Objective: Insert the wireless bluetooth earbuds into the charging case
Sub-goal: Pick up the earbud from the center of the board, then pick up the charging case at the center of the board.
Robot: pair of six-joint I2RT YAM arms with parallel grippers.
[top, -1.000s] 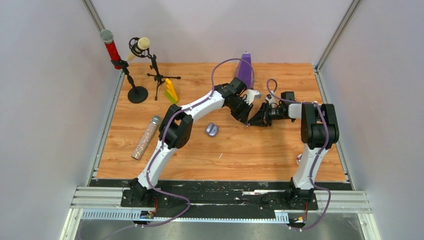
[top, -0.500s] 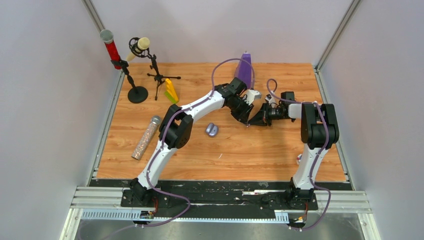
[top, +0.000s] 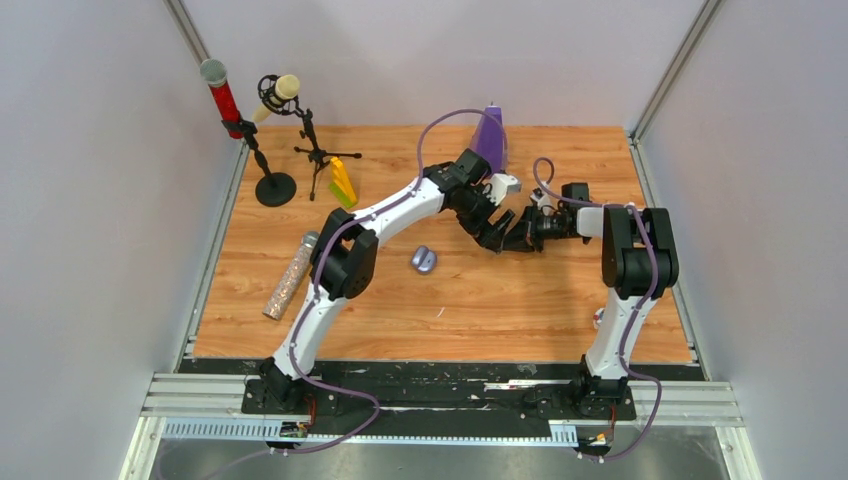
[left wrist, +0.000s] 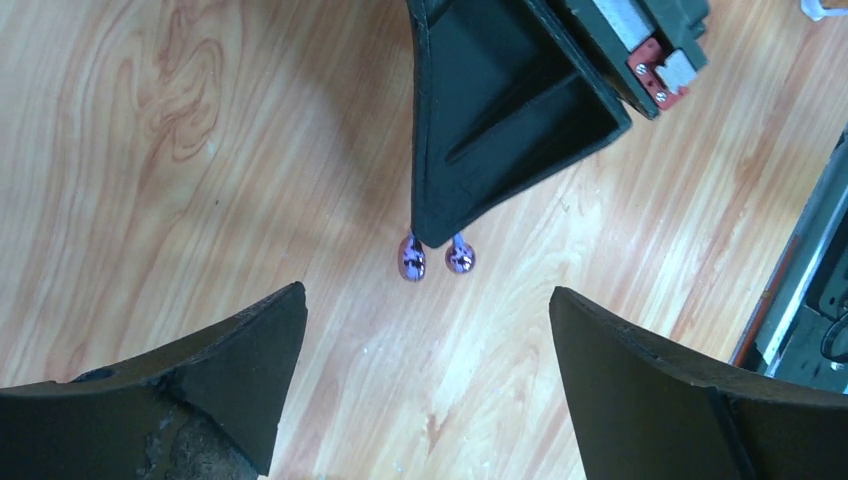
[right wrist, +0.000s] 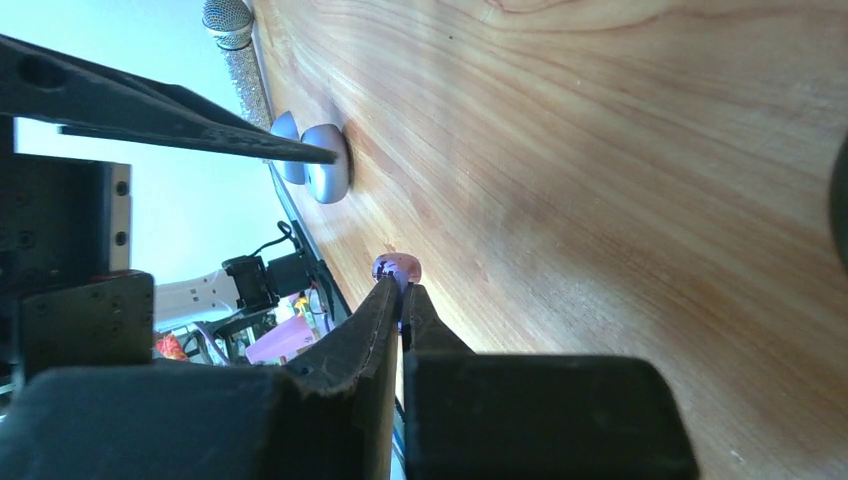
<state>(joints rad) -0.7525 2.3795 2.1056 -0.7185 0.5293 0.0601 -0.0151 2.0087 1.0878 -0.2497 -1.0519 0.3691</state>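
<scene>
The counter (top: 500, 300) carried three microphones: a red microphone (top: 222, 95) and a cream microphone (top: 282, 90), both upright by the back left corner, and one glittery microphone (top: 290, 275) lying near the left edge. Two pale purple earbuds (left wrist: 412, 259) were side by side. There was one oval charging case (top: 424, 260), one yellow object (top: 343, 181) and one purple cone (top: 489, 135) at the back edge.

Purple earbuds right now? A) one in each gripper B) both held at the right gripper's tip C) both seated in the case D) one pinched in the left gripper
B: the left wrist view shows both purple earbuds held at the tip of the shut right gripper; the left gripper is open and empty, and the case sits apart.
</scene>
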